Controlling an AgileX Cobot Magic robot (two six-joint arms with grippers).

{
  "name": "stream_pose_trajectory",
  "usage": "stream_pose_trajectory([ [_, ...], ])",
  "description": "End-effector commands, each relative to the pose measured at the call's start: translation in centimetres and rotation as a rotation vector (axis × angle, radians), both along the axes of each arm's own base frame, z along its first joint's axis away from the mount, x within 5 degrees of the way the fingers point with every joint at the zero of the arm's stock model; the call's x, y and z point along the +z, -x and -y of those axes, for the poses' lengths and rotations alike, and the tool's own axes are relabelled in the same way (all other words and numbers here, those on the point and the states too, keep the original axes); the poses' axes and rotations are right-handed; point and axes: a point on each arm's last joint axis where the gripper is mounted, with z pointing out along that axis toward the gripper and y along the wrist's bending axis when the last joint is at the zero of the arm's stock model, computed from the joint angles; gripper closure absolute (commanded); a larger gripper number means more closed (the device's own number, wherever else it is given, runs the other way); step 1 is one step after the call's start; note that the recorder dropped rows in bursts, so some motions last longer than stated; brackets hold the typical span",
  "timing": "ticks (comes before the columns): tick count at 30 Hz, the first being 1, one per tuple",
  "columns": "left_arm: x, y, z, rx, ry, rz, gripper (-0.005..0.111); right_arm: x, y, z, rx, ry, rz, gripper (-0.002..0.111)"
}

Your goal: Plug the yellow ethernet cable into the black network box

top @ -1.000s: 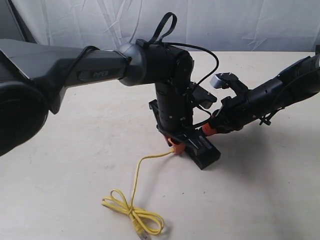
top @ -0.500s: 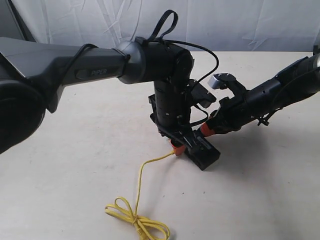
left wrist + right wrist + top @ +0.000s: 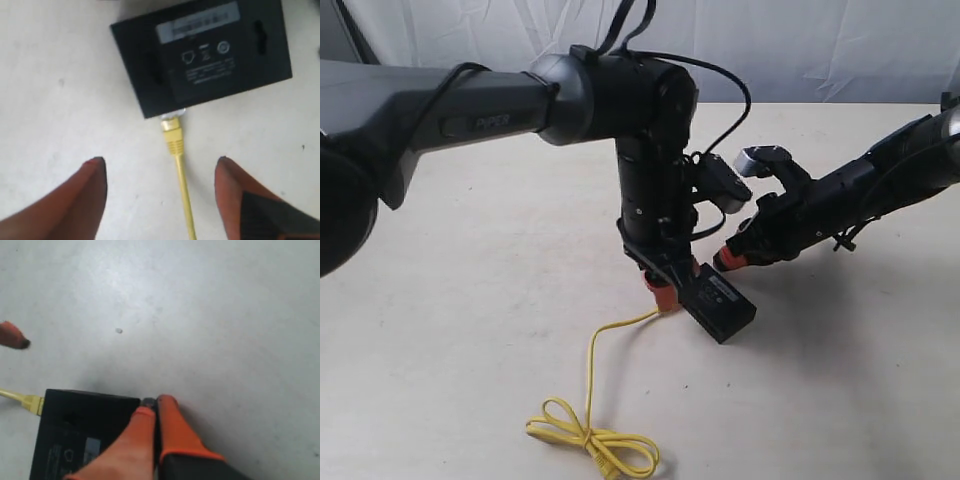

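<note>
- The left gripper is held above the counter with its two orange fingers spread wide apart; nothing is clamped between them.
- In the left wrist view the yellow ethernet cable is seen running through the gap between these fingers, touched by neither.
- The cable's plug is seated in the side edge of the black network box, whose top carries a white label strip and small white markings.
- In the exterior view the left gripper is pointed downward at the centre of the frame, just beside the near-left end of the box.
- The right gripper is shown with its orange fingers pressed together, the tips set against a corner of the box; whether the box's edge is pinched cannot be told.
- In the exterior view the right gripper is reached in from the right of the frame to the far side of the box.
- The box is laid flat on the counter slightly right of centre, at a slant.
- From the box the cable is led down and to the left, and is ended in a knotted loop at the lower centre of the frame, with its free plug lying on the counter.
- A creased white cloth is hung across the top of the frame behind the counter.
</note>
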Motion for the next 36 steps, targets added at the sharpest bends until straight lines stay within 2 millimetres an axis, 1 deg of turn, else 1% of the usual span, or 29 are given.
stream_pose_trajectory([
  [1,2.6,-1.5,-2.5,0.137,0.014,0.004,0.058,1.2,-0.2,0.1,-0.02,0.001,0.038,0.109],
  [3,3.5,-2.0,-3.3,0.167,0.026,0.02,0.068,2.2,-0.2,0.2,-0.027,0.005,0.058,0.109],
  [4,4.0,-2.2,-3.7,0.179,0.031,0.03,0.075,2.8,-0.2,0.2,-0.022,0.017,0.067,0.109],
  [6,4.9,-2.5,-4.4,0.197,0.044,0.046,0.083,3.6,0.0,0.4,-0.021,0.042,0.072,0.109],
  [10,6.4,-3.1,-5.7,0.249,0.062,0.073,0.107,5.1,0.0,0.6,-0.122,0.044,0.036,0.109],
  [14,7.4,-3.5,-7.0,0.303,0.037,0.116,0.107,6.8,0.1,1.1,-0.183,0.09,0.038,0.109],
  [17,8.4,-3.1,-8.3,0.32,0.02,0.143,0.107,8.1,0.1,2.3,-0.207,0.237,0.022,0.109],
  [20,9.5,-2.3,-9.6,0.339,0.026,0.146,0.107,9.4,0.1,3.5,-0.269,0.383,-0.028,0.109],
  [22,10.3,-1.8,-10.7,0.365,0.041,0.154,0.107,10.3,0.3,4.3,-0.269,0.47,-0.04,0.109],
  [24,10.8,-1.4,-12.0,0.406,0.047,0.161,0.107,11.0,0.8,5.0,-0.265,0.547,-0.052,0.109],
  [26,11.3,-1.0,-13.7,0.443,0.046,0.163,0.107,11.6,1.1,6.0,-0.314,0.605,-0.071,0.109],
  [28,11.7,-0.7,-15.3,0.48,0.056,0.18,0.107,12.4,1.4,7.1,-0.373,0.615,-0.078,0.109],
  [31,12.6,0.3,-17.6,0.549,0.091,0.218,0.107,14.3,2.1,8.2,-0.428,0.6,-0.057,0.109],
  [32,12.9,0.7,-18.4,0.575,0.106,0.238,0.107,15.4,2.4,8.6,-0.446,0.594,-0.032,0.109],
  [36,13.9,2.4,-20.8,0.635,0.173,0.332,0.107,18.7,4.2,9.0,-0.512,0.559,0.093,0.109],
])
